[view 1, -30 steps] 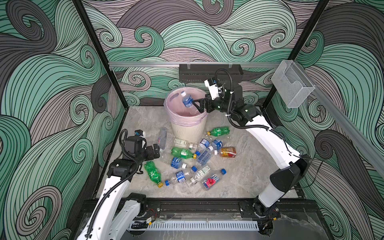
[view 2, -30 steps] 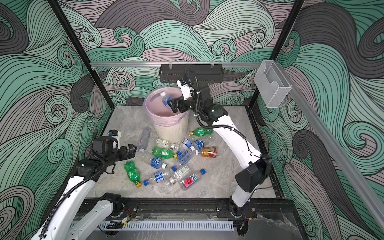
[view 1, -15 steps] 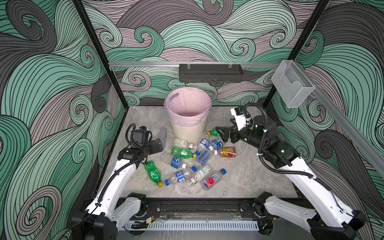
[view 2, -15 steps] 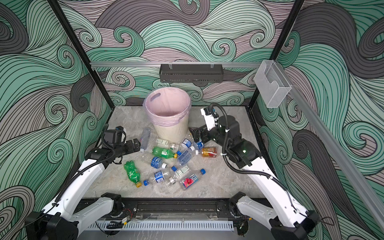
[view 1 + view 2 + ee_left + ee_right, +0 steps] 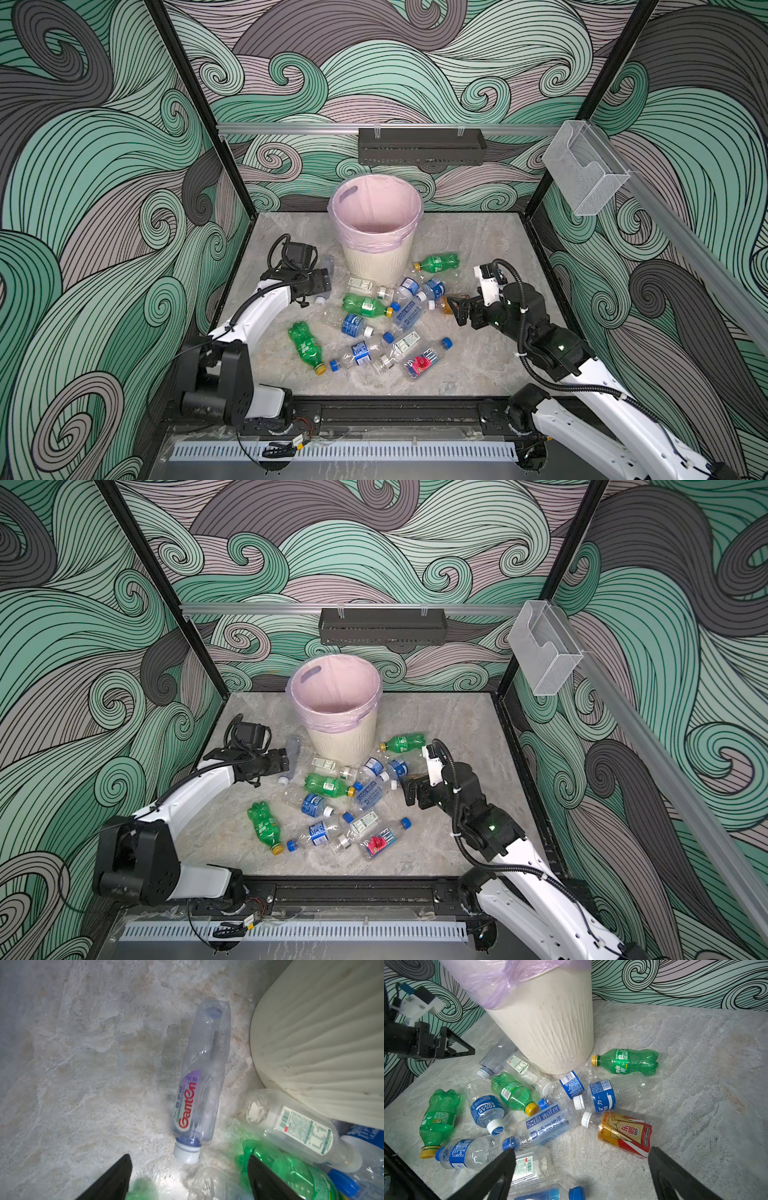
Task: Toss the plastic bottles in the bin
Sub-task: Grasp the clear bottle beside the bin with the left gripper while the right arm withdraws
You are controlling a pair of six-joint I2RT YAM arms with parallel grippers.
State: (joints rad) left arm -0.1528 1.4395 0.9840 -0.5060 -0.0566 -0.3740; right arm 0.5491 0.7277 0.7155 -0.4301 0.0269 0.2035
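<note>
Several plastic bottles lie in a heap on the stone floor in front of the bin, a cream ribbed bucket with a pink liner. A clear Ganten bottle lies beside the bin's wall, its white cap pointing at my left gripper. That gripper is open and low over the floor, holding nothing. My right gripper is open, hovering just short of the orange-labelled bottle. In both top views the right gripper partly hides that bottle.
A green bottle lies alone to the right of the bin, another at the heap's left. A black perforated tray hangs on the back wall and a clear box on the right rail.
My right arm left the bin's mouth, where it let a blue-labelled bottle go, and came down beside the orange-labelled bottle. My left gripper advanced towards the clear bottle by the bin.
</note>
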